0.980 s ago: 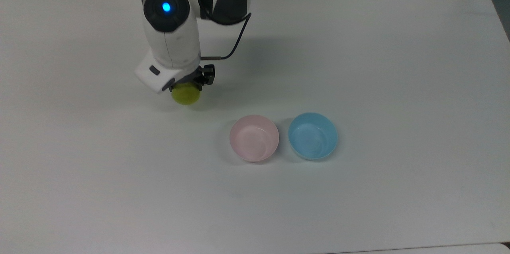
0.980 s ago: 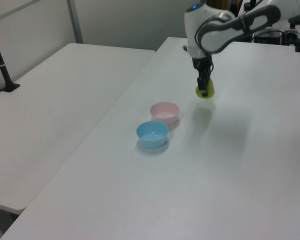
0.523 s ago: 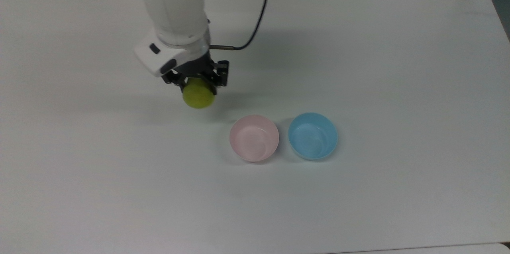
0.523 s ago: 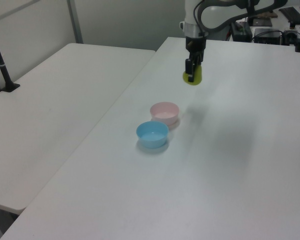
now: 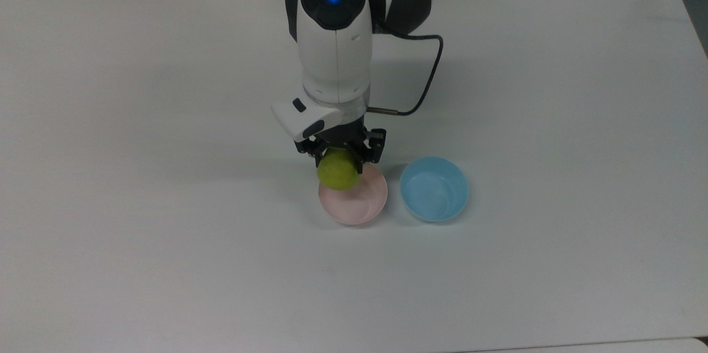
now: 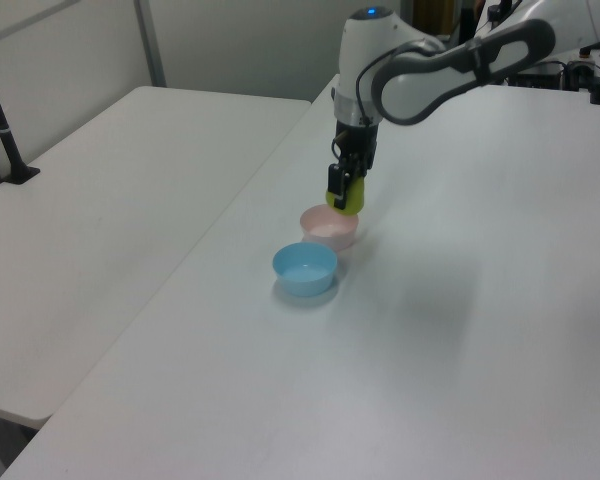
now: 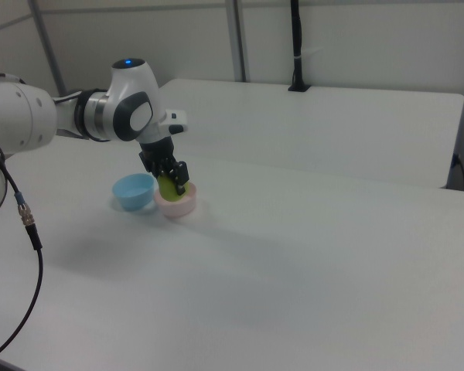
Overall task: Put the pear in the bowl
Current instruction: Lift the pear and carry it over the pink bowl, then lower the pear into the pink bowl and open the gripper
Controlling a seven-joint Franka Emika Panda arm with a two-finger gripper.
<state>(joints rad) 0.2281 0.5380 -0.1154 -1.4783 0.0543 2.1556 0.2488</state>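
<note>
The task is a good way along but not finished, as I judge it. The pear (image 5: pixel 338 171) is off the table (image 5: pixel 166 259) and held in the air by the gripper (image 5: pixel 342 157), whose jaws are closed on it from two sides. It is not yet in the pink bowl (image 5: pixel 359 206). What remains is to bring it fully over the middle of that bowl, lower it, and let it go.

In the top view, going from left to right: the pear hangs over the bowl's rim at about 11 o'clock from the bowl's centre, and it covers a part of that rim. The rest of the bowl's inside is plain, with nothing in it. Just beside the bowl, at 3 o'clock, stands the light blue bowl (image 5: pixel 434 189); the two bowls are very close, and I cannot tell if they touch.

In the left view the pear (image 6: pixel 344 198) is above the bowl (image 6: pixel 327 227), clearly higher than its rim.

In the right view the pear (image 7: pixel 169 185) looks longer than wide, so its long axis seems near vertical, perhaps a little tilted. Which end is up I cannot tell, because the fingers cover the upper part and the stem is hidden. From the top it looks only round.
</note>
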